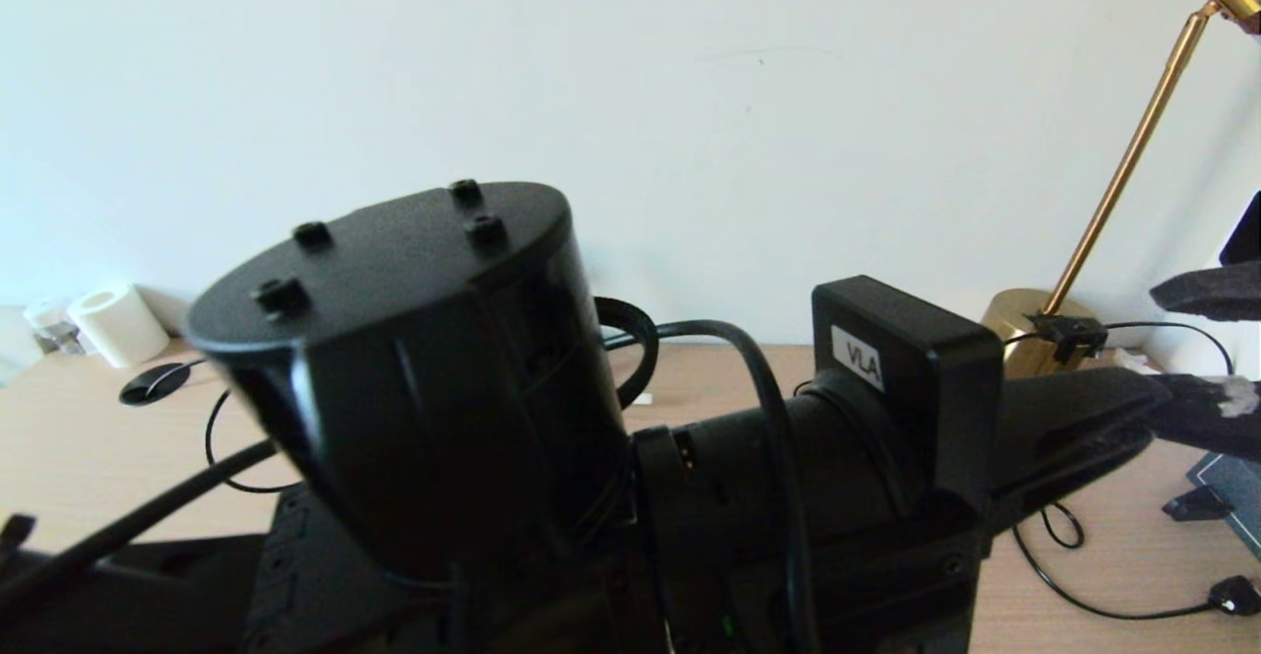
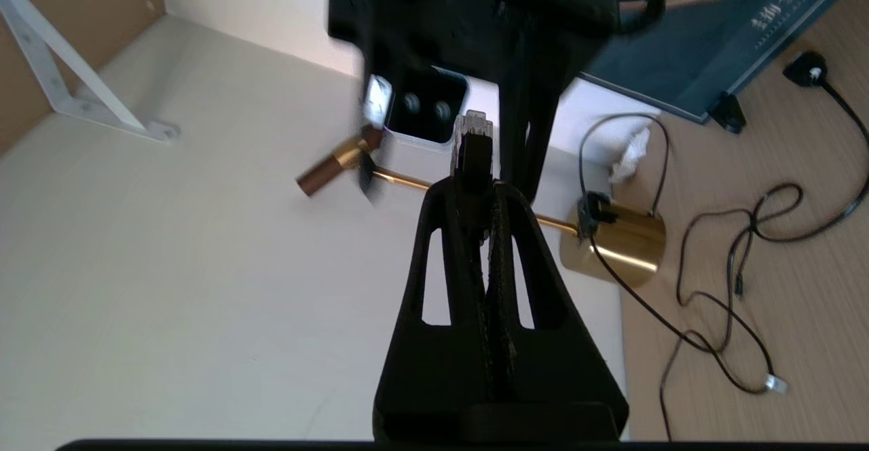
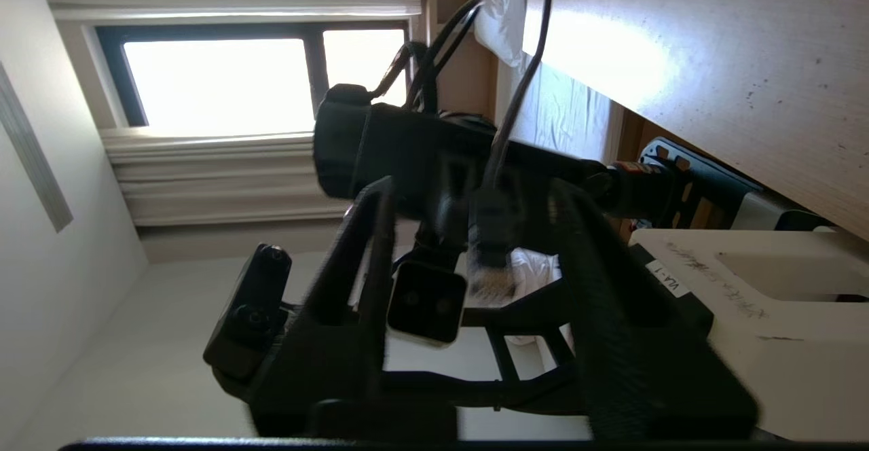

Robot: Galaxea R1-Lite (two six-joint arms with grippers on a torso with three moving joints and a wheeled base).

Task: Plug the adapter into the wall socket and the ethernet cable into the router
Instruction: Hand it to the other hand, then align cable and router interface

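My left gripper [image 2: 475,189] is shut on the ethernet cable's plug [image 2: 472,142]. The plug's clear clip end sticks out past the fingertips. In the head view the left arm reaches across to the far right, its gripper [image 1: 1148,410] held above the desk. My right gripper [image 3: 478,193] stands open facing it, with the plug [image 3: 490,240] between its wide-spread fingers but not touching them. The black ethernet cable [image 3: 523,77] trails away from the plug. In the head view the right gripper [image 1: 1217,349] shows at the right edge. The router, adapter and wall socket are out of view.
A brass desk lamp [image 1: 1034,329] stands against the wall just behind the grippers. Thin black cables [image 2: 733,281] lie looped on the wooden desk [image 1: 1113,555]. A dark blue board [image 2: 679,37] leans at the far right. A white roll [image 1: 118,324] sits far left.
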